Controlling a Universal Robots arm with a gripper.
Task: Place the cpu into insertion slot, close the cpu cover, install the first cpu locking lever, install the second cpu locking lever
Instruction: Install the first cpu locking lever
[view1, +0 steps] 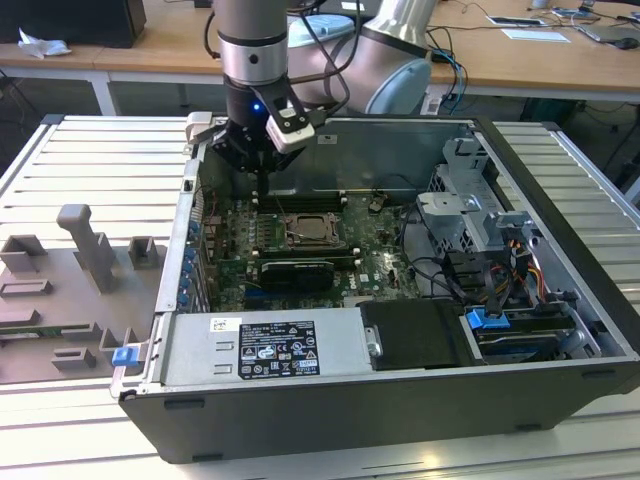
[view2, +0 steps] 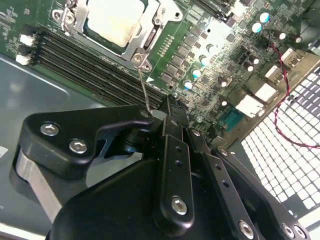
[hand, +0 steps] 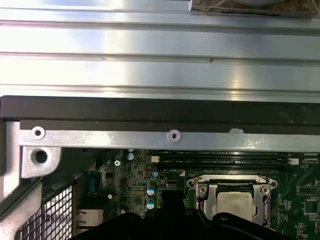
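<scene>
The cpu (view2: 112, 20) lies pale and flat in the insertion slot (view1: 312, 232) on the green board, and it also appears in the first wrist view as cpu (hand: 235, 202). The cpu cover (view2: 146, 31) lies down around it as a grey metal frame. A thin wire locking lever (view2: 144, 85) rises from the socket's corner up to my gripper (view2: 169, 106). The black fingers are drawn together at the lever's free end. In the exterior view my gripper (view1: 262, 190) hangs above the board, toward that view's left of the socket.
Long black memory slots (view2: 90, 65) run beside the socket. A black card (view1: 297, 272) sits just in front of it, and the power supply (view1: 265, 345) lies nearer the front. The case wall (hand: 160, 112) is close by. A drive cage (view1: 470, 200) and cables stand at the right.
</scene>
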